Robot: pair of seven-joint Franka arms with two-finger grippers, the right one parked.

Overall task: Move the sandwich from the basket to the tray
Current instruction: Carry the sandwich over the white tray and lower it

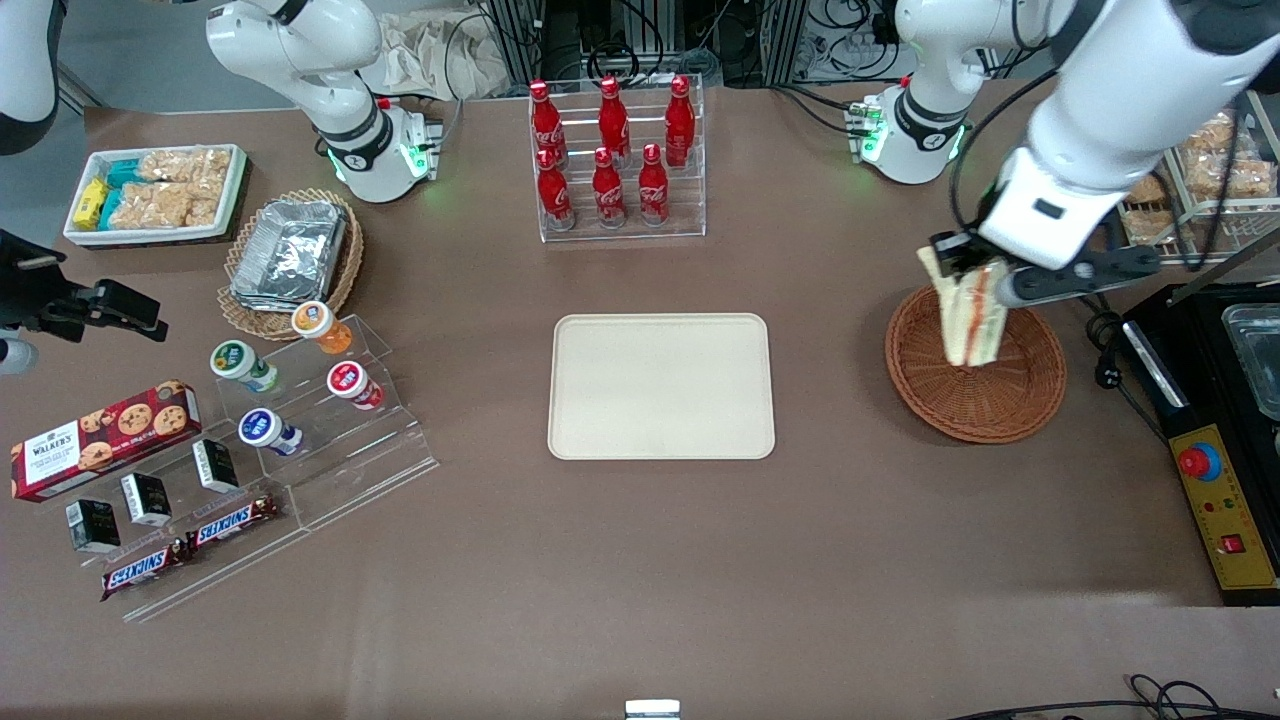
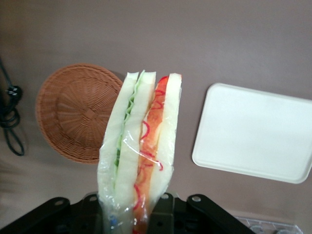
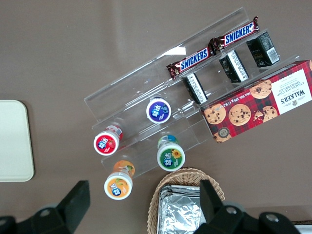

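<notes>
The gripper [image 1: 968,268] is clamped on the wrapped sandwich [image 1: 968,318], which hangs above the wicker basket [image 1: 975,395], fully lifted out. To do the carry well, I think it should stay high, travel level toward the empty cream tray [image 1: 661,386], then lower over its middle before releasing

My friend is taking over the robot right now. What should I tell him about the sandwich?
Pincer: shut on the clear-wrapped triangular white-bread sandwich, holding it lifted above the round reddish-brown wicker basket.
Basket: nothing else in it.
Flat cream rectangular tray: bare, lying toward the middle of the table.
Done: sandwich picked up out of the basket.
Left: carry it over the tray, lower it, let go.
</notes>
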